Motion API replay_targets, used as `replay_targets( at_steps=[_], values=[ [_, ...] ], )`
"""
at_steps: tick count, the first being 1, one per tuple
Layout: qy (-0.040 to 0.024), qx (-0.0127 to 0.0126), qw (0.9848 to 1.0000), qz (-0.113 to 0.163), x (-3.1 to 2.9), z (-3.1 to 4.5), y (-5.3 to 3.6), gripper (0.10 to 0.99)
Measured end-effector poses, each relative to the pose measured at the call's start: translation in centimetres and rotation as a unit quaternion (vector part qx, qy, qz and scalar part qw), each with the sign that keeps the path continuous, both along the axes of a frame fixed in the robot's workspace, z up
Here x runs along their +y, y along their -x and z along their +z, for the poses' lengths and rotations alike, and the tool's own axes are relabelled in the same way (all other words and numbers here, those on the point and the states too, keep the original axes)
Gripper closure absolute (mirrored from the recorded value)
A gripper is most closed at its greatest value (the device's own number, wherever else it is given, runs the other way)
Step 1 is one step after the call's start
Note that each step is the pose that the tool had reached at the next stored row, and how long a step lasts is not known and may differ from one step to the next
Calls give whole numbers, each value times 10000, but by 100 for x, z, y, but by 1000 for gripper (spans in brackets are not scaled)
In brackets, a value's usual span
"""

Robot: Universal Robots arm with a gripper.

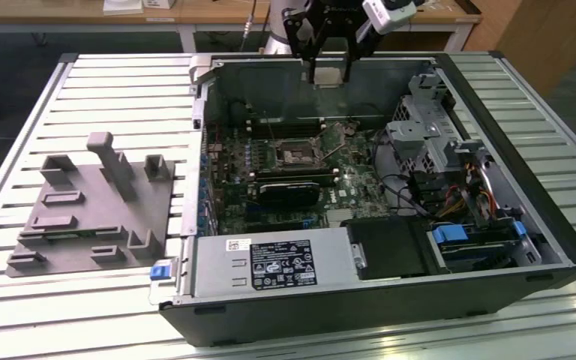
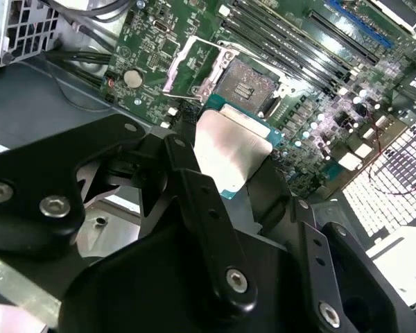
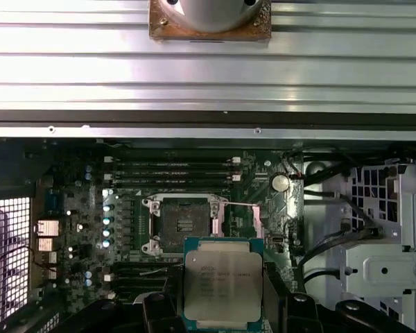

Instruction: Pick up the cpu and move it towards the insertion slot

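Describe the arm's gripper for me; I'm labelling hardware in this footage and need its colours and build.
The gripper is matte black, built from flat angular linkage bars joined by silver screws and pivot pins, seen up close in the second wrist view. In the exterior view, a white camera box sits on its mount, beside a pale grey arm section.

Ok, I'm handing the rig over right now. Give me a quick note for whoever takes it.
Gripper: shut on the cpu, held up over the far end of the open computer case.
Insertion slot: open on the motherboard, unfilled, below the chip in both wrist views.
Done: cpu picked up and carried over the case.
Left: closing the remaining gap to the slot.
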State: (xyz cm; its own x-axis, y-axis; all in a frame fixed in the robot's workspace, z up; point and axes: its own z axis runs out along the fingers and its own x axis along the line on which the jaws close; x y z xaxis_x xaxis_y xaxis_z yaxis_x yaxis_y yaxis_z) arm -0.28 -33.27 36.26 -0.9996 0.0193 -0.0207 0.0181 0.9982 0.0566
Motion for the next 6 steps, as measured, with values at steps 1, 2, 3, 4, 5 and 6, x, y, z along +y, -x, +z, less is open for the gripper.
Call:
replay_targets(
  at_steps=[1,2,3,4,5,6],
  values=[
    [0,0,10000,0,0,0,0,545],
    [0,0,10000,0,0,-1,0,545],
    [0,0,10000,0,0,-1,0,545],
    [0,0,10000,0,0,-1,-1,545],
    [0,0,10000,1,0,-1,-1,545],
    [0,0,10000,1,0,-1,-1,545]
  ],
)
